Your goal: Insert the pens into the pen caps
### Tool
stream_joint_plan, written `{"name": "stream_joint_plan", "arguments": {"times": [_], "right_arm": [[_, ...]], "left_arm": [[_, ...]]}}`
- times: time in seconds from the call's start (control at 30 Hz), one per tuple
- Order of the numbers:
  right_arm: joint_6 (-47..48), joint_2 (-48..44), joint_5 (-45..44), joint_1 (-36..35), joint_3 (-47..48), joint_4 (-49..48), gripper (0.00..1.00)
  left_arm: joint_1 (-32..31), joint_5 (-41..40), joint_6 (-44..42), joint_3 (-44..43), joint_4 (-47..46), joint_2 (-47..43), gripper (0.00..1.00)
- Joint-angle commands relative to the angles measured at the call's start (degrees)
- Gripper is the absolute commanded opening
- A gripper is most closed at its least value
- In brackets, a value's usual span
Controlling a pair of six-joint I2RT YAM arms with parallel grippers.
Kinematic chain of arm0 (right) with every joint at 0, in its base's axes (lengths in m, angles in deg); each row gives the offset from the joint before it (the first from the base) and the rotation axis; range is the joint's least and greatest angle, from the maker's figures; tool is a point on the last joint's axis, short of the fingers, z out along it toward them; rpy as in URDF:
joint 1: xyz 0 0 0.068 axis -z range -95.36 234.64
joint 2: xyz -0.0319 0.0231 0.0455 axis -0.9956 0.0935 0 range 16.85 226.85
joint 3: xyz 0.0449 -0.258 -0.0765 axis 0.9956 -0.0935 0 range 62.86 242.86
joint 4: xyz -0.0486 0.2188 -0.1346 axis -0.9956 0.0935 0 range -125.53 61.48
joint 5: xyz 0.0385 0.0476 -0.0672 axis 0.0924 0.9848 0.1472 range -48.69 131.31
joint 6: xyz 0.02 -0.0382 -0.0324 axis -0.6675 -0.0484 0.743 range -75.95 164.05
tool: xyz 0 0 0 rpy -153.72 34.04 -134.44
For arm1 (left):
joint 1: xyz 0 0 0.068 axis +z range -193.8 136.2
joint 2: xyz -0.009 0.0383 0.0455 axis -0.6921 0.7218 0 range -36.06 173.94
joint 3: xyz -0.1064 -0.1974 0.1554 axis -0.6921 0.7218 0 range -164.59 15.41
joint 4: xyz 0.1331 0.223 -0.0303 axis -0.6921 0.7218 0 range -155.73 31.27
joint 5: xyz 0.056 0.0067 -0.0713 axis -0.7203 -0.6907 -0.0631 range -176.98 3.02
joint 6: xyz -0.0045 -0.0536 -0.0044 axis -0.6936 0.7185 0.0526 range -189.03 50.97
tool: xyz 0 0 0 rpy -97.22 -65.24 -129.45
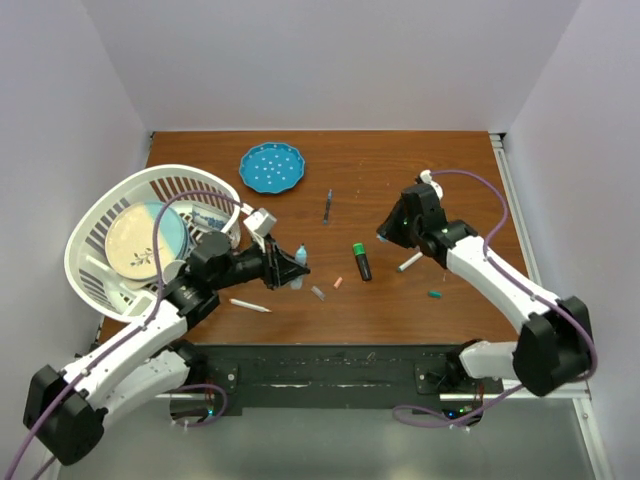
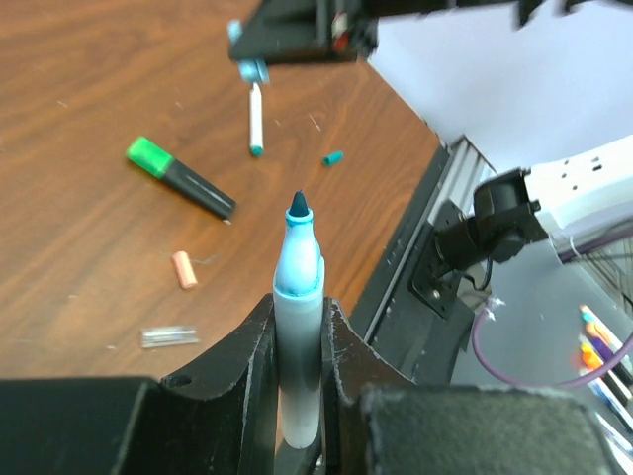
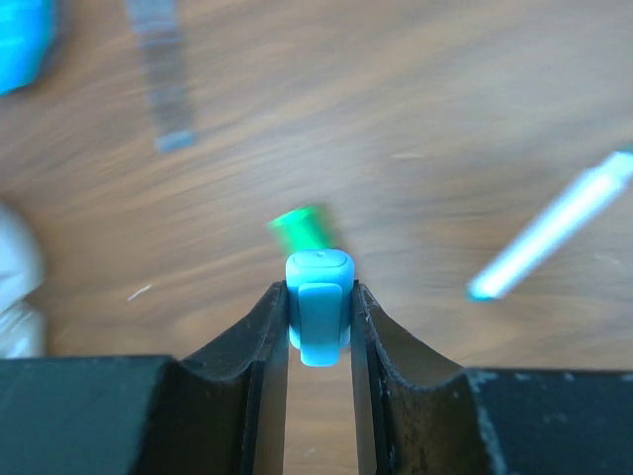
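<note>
Brown wooden worktop (image 1: 400, 310) fills the scene, with 2 arms reaching over it. Left jaws are clamped on a light-blue pen (image 2: 297, 297), its dark tip bare and pointing out past them, high above the wood near the middle. Right jaws pinch a light-blue cap (image 3: 318, 307) above the wood, right of centre. Loose on the wood lie a green-capped dark marker (image 1: 361, 261), a teal-tipped white pen (image 1: 409, 262), a teal cap (image 1: 435, 294), a pink cap (image 1: 338, 282), a greyish cap (image 1: 318, 293), a plain white pen (image 1: 250, 306) and a dark pen (image 1: 327, 206). 1 blue dotted plate (image 1: 272, 167) sits at the back.
</note>
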Motion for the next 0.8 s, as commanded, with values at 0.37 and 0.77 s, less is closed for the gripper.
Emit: {"name": "stream_joint_plan", "arguments": {"times": [0.37,0.77], "right_arm": [[-2.8,-7.58,-1.91,-23.62,6.93,-9.99,0.0],[-1.83,-4.68,-5.43,-28.02,11.59,-8.51,0.0]], "left_arm": [[-6.93,-5.04,3.22,-0.09,-13.02,9.93,0.0],[-6.93,-5.74,2.34,0.88,-12.68,9.59,0.0]]}}
